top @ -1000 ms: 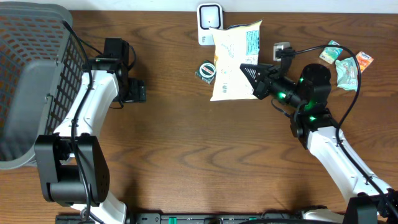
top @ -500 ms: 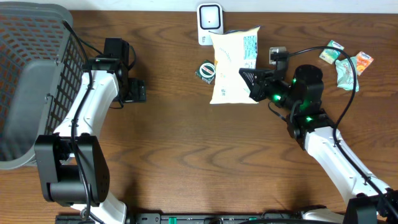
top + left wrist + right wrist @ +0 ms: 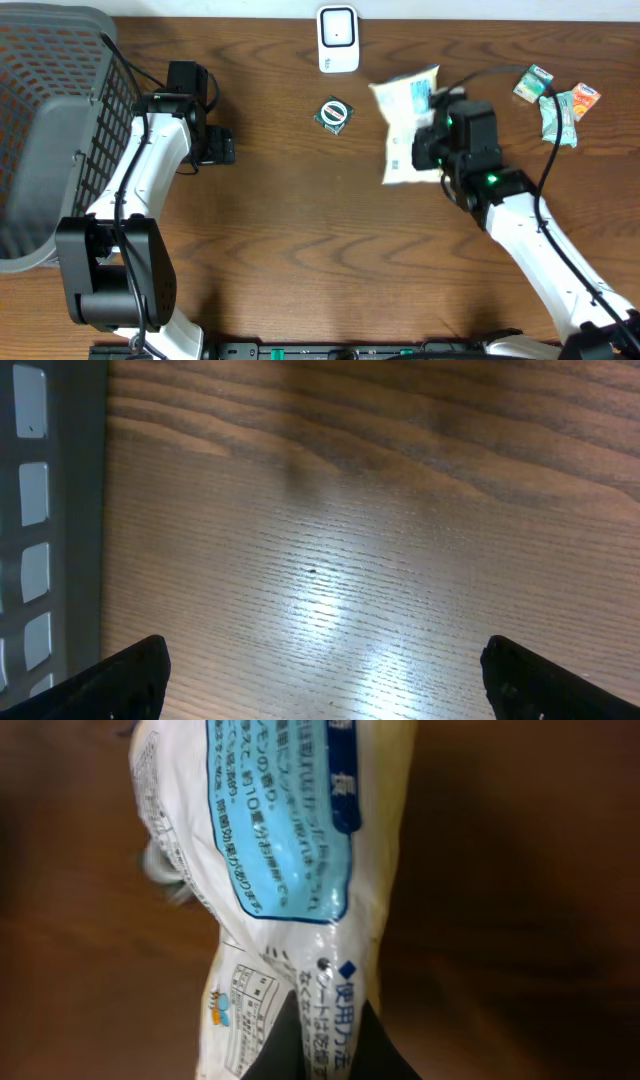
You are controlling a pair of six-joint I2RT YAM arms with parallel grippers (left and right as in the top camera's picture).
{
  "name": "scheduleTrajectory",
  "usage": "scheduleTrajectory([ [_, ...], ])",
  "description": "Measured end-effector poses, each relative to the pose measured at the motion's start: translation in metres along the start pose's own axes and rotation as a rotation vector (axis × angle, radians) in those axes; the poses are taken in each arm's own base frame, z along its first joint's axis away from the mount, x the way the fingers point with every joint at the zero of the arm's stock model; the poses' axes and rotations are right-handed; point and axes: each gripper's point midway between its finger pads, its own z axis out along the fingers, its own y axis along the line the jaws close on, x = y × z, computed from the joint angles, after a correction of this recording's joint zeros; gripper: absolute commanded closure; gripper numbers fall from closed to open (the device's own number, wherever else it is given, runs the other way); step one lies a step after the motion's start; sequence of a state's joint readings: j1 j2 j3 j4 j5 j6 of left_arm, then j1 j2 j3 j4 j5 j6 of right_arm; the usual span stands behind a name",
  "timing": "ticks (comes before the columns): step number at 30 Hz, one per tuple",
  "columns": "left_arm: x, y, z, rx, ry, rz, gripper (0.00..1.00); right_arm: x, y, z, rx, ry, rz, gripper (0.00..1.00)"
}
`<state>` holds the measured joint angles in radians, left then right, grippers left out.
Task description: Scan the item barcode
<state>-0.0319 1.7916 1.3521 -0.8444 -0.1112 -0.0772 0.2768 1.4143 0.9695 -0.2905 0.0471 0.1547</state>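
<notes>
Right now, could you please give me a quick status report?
Left claw open, empty. Right claw shut on cleaning wipes pack. Pack short of scanner; nothing seen between.

Left arm (image 3: 140, 170): stretched forward along its own side, wrist bent inward. Left gripper (image 3: 215, 147): pointing down, jaws wide apart, holding nothing. Right arm (image 3: 540, 240): reaching forward and inward, forearm angled diagonally. Right gripper (image 3: 425, 152): jaws closed tight, pinching the edge of a packet (image 3: 405, 125).
</notes>
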Motion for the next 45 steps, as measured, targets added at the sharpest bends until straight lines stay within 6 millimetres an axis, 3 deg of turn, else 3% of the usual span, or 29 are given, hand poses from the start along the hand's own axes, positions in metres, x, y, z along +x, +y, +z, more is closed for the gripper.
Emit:
scheduleTrajectory([
  [3, 0.000, 0.000, 0.000, 0.000, 0.000, 0.000, 0.02, -0.022, -0.011, -0.016, 0.165, -0.014, -0.125, 0.99],
  [6, 0.000, 0.000, 0.000, 0.000, 0.000, 0.000, 0.02, -0.030, -0.020, -0.024, 0.289, -0.007, -0.221, 0.99],
  [8, 0.000, 0.000, 0.000, 0.000, 0.000, 0.000, 0.02, -0.020, -0.027, -0.019, 0.375, 0.048, -0.303, 0.99],
  [13, 0.000, 0.000, 0.000, 0.000, 0.000, 0.000, 0.02, 0.024, -0.037, 0.014, 0.515, 0.234, -0.467, 0.99],
  [17, 0.000, 0.000, 0.000, 0.000, 0.000, 0.000, 0.02, 0.059, -0.033, 0.033, 0.564, 0.357, -0.600, 0.93],
  [20, 0.000, 0.000, 0.000, 0.000, 0.000, 0.000, 0.02, 0.071, -0.017, 0.037, 0.559, 0.381, -0.679, 0.50],
  [21, 0.000, 0.000, 0.000, 0.000, 0.000, 0.000, 0.02, 0.073, -0.006, 0.036, 0.546, 0.374, -0.705, 0.45],
  [28, 0.000, 0.000, 0.000, 0.000, 0.000, 0.000, 0.02, 0.086, 0.074, 0.027, 0.390, 0.308, -0.739, 0.29],
  [31, 0.000, 0.000, 0.000, 0.000, 0.000, 0.000, 0.02, 0.074, 0.105, 0.021, 0.285, 0.297, -0.679, 0.24],
  [33, 0.000, 0.000, 0.000, 0.000, 0.000, 0.000, 0.02, 0.060, 0.111, 0.012, 0.254, 0.317, -0.633, 0.22],
  [36, 0.000, 0.000, 0.000, 0.000, 0.000, 0.000, 0.02, 0.038, 0.102, 0.005, 0.254, 0.330, -0.550, 0.15],
  [39, 0.000, 0.000, 0.000, 0.000, 0.000, 0.000, 0.02, 0.021, 0.061, 0.009, 0.269, 0.376, -0.410, 0.12],
  [42, 0.000, 0.000, 0.000, 0.000, 0.000, 0.000, 0.03, 0.028, 0.030, 0.018, 0.179, 0.467, -0.300, 0.12],
  [45, 0.000, 0.000, 0.000, 0.000, 0.001, 0.000, 0.02, 0.034, 0.012, 0.028, 0.042, 0.525, -0.193, 0.13],
])
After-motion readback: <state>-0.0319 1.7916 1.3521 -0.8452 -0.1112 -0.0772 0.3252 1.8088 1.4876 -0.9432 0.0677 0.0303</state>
